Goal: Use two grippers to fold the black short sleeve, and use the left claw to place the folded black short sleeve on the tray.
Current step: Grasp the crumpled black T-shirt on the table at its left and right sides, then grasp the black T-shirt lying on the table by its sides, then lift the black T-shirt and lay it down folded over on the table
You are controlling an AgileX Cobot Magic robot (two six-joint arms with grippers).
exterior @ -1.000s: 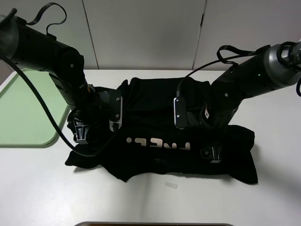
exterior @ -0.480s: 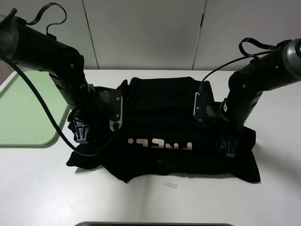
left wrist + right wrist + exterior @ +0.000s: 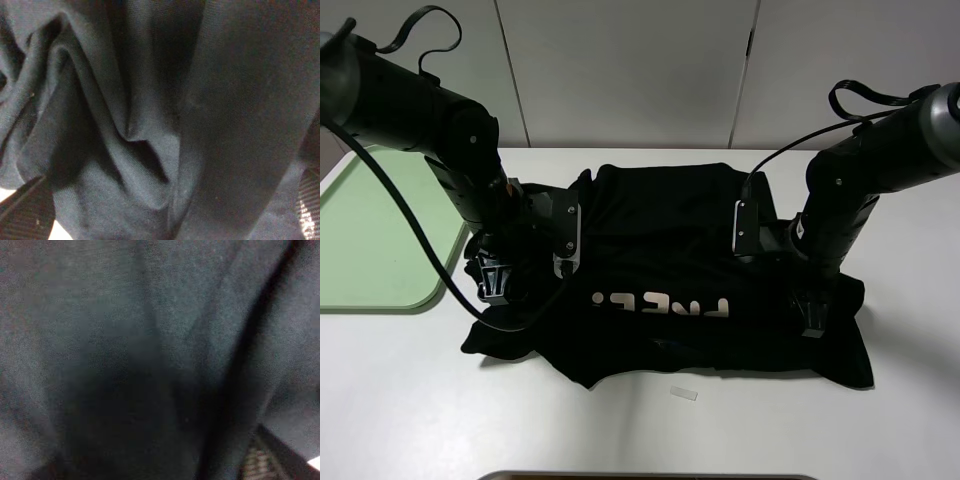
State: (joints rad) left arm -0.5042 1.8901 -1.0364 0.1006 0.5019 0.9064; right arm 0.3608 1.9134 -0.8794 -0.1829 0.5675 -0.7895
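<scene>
The tray (image 3: 375, 235) lies just outward of the left gripper (image 3: 492, 277), whose jaws stand spread wide, pressed into the black short sleeve (image 3: 655, 225). The shirt lies rumpled on the surface (image 3: 740, 430), off the tray, under both grippers. The right gripper (image 3: 813, 318) is sunk in its opposite edge; its jaws are partly open, but whether they are moving cannot be told.

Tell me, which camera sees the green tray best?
The exterior high view: the tray lies at the left, though the left arm covers part of it. Both wrist views show none of it, only black shirt.
</scene>
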